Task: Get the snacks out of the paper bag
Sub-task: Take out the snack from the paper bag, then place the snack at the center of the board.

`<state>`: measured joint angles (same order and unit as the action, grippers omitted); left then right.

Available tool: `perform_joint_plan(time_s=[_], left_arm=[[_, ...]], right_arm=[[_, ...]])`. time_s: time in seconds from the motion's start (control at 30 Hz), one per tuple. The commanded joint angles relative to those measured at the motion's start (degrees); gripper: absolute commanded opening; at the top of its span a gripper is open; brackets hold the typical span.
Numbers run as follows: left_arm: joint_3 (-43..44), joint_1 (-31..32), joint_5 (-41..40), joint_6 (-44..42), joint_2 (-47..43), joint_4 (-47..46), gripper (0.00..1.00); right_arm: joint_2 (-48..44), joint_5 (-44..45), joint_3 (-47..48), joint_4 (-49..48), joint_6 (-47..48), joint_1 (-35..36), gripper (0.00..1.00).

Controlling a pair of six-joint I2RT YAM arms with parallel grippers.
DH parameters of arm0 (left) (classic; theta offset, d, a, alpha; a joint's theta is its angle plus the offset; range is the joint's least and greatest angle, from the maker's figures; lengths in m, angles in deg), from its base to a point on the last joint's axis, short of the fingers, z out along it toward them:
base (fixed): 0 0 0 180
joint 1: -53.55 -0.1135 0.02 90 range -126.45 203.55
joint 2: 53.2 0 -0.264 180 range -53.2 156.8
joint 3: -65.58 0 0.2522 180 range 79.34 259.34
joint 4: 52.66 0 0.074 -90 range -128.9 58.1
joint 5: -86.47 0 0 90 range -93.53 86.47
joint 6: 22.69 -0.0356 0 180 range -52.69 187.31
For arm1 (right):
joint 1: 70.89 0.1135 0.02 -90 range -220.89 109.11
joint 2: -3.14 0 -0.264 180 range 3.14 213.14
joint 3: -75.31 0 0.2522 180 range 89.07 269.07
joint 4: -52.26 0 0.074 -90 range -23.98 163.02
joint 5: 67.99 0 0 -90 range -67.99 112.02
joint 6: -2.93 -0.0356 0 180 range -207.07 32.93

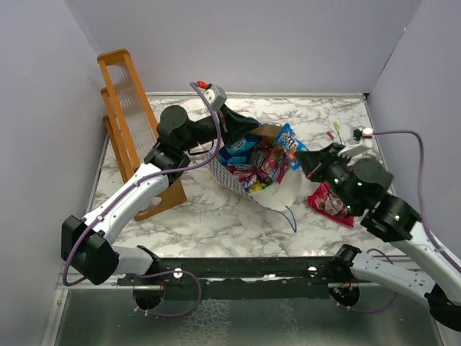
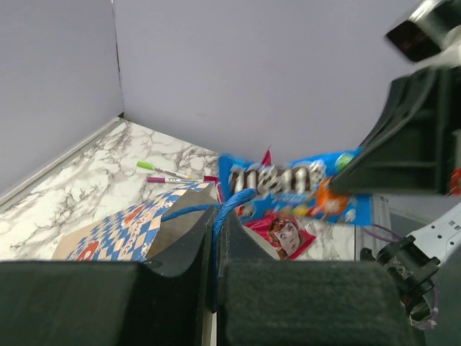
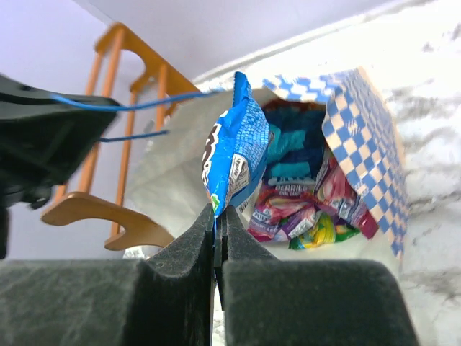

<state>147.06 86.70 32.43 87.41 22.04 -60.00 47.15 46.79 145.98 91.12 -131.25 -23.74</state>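
Right end effector (image 3: pixel 216 215) pinching blue packet (image 3: pixel 236 148) by one end, at paper bag (image 3: pixel 364 133) mouth; left end effector (image 2: pixel 216 216) pinching cord handle (image 2: pixel 234 202).

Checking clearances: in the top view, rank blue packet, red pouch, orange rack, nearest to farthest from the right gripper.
1. Blue packet, held in the right gripper.
2. Red pouch, on the table beside it.
3. Orange rack, far left.

A robot lab cell: a left arm (image 1: pixel 137 194) and a right arm (image 1: pixel 392 216) are bolted to a black rail (image 1: pixel 238 268) at the edge of a marble-print table (image 1: pixel 209 223). Plain lilac panels (image 1: pixel 252 43) box it in on three sides, and purple cables (image 1: pixel 400 132) trail loose.
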Motion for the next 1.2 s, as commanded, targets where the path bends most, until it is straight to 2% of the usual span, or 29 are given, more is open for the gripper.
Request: perform_joint_plan(time_s=[0.0,0.07,0.3,0.43,0.53,0.57,0.6,0.73,0.9,1.0,1.17], left_arm=[[1.1,0.5,-1.0,-0.9,-0.9,-0.3,0.0],[1.0,0.5,-1.1,-0.9,-0.8,-0.3,0.0],[1.0,0.9,-1.5,-1.6,-0.8,0.1,0.0],[1.2,1.3,-1.6,-2.3,-0.8,0.8,0.0],[1.3,1.3,-1.9,-2.5,-0.8,1.1,0.0],[1.3,1.3,-1.8,-2.4,-0.8,1.1,0.0],[1.3,1.3,-1.7,-2.4,-0.7,1.2,0.0],[1.4,1.3,-1.7,-2.5,-0.5,1.2,0.0],[1.5,1.4,-1.7,-2.8,-0.4,1.6,0.0],[1.8,1.4,-1.4,-2.7,-0.6,1.7,0.0],[1.6,1.4,-0.7,-1.5,-0.5,0.8,0.0]], right_arm=[[-5.1,-0.5,8.1,4.3,11.5,-0.1,0.01],[-6.0,2.7,10.7,4.9,13.4,-0.1,0.01],[-1.2,25.6,13.7,1.1,25.2,-0.1,0.01],[5.2,34.6,12.6,-8.1,36.2,-0.1,0.01],[8.9,35.9,9.7,-18.4,42.7,-1.1,0.01],[10.0,34.1,8.2,-24.2,45.1,-2.5,0.01],[11.4,31.4,7.7,-25.8,45.7,-4.5,0.01],[20.9,13.9,12.2,-17.8,34.6,-20.1,0.01],[34.3,-18.1,14.8,-17.9,25.1,-36.7,0.01],[44.5,-28.4,19.7,-16.7,22.6,-39.6,0.01],[59.0,-34.4,26.4,-17.5,19.1,-42.2,0.01]])
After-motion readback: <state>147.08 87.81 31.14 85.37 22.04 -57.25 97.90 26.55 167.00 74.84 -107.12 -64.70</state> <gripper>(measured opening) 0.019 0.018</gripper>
